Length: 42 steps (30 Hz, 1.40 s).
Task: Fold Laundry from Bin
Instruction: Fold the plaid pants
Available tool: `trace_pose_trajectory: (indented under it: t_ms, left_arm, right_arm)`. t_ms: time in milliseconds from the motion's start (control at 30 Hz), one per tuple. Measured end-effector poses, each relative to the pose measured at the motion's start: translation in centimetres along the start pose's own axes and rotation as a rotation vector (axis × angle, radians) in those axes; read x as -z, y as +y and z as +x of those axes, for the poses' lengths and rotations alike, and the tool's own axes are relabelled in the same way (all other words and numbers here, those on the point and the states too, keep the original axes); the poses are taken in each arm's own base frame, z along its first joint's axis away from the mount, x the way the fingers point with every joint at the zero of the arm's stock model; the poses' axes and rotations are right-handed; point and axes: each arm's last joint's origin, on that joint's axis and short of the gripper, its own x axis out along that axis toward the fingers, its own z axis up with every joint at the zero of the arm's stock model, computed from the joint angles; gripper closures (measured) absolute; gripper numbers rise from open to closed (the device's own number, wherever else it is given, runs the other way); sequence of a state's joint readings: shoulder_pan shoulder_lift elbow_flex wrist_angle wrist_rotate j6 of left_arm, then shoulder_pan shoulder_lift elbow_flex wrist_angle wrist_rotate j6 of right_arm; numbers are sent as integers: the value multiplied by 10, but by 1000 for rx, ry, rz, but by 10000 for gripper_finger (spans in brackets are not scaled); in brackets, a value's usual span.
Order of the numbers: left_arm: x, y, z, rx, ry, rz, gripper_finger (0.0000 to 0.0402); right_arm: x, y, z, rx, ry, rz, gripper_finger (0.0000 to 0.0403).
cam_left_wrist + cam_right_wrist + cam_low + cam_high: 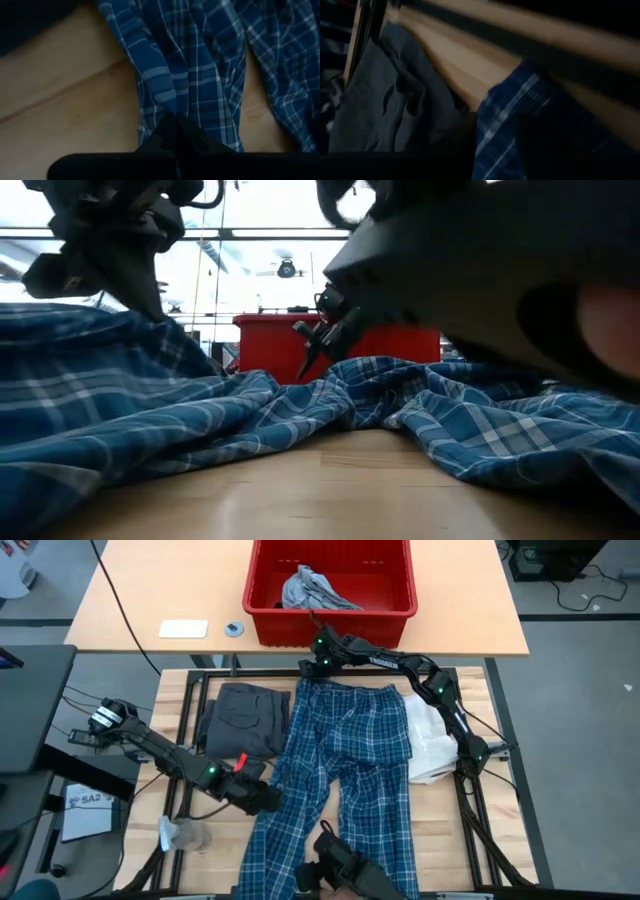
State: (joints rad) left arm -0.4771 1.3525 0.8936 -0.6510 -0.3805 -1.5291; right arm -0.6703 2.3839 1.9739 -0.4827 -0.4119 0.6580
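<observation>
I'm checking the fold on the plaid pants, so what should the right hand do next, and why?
Probably close the right hand on the waistband of the plaid pants, since it sits at that edge near the red bin while the pants still lie flat.

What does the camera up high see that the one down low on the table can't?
Only the high view shows the grey piece inside the bin, the dark grey shorts, and a white cloth. Only the low view shows the room's windows behind the table. Both show the blue plaid trousers spread on the table and the red bin.
</observation>
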Motion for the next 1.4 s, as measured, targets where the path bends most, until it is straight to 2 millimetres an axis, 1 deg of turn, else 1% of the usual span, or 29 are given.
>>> trace_pose_trajectory:
  t_ms: [100,233,300,533,633,733,900,1000,1067,1133,1233,1333,1400]
  left_arm:
    - [-5,-3,-2,7,-31,-12,401]
    - [-10,-7,-5,1,-52,-10,401]
    - [-12,-8,-8,-3,-55,-10,401]
    - [-14,-10,-12,-16,-57,-6,401]
    - [-14,-10,-12,-16,-58,-20,401]
    - [-14,-10,-12,-17,-58,-29,401]
    - [-14,-10,-12,-17,-58,-33,401]
    - [-14,-9,-12,-27,-69,-29,401]
    - [-14,-8,-12,-34,-77,-26,401]
    - [-14,-8,-12,-41,-78,-23,401]
    - [-15,-7,-12,-46,-78,-23,401]
    - [-17,-7,-11,-45,-81,-33,401]
    - [-17,-7,-11,-47,-81,-42,401]
  right_arm:
    - [3,-10,9,-26,52,10,305]
    - [9,-20,24,-45,117,23,379]
    - [9,-20,24,-49,115,17,393]
    - [-3,-5,6,-37,119,-21,383]
    - [-11,5,-3,-20,82,-57,369]
    - [-16,11,-10,13,40,-58,334]
    - [-16,7,-11,64,37,10,242]
    - [-15,1,-7,69,58,25,194]
    - [-16,-3,0,53,55,24,177]
    - [-15,-7,5,40,65,29,173]
    - [-16,-12,15,-14,76,46,182]
    - [-13,-21,25,-21,114,62,210]
    - [-12,-21,26,-41,125,61,245]
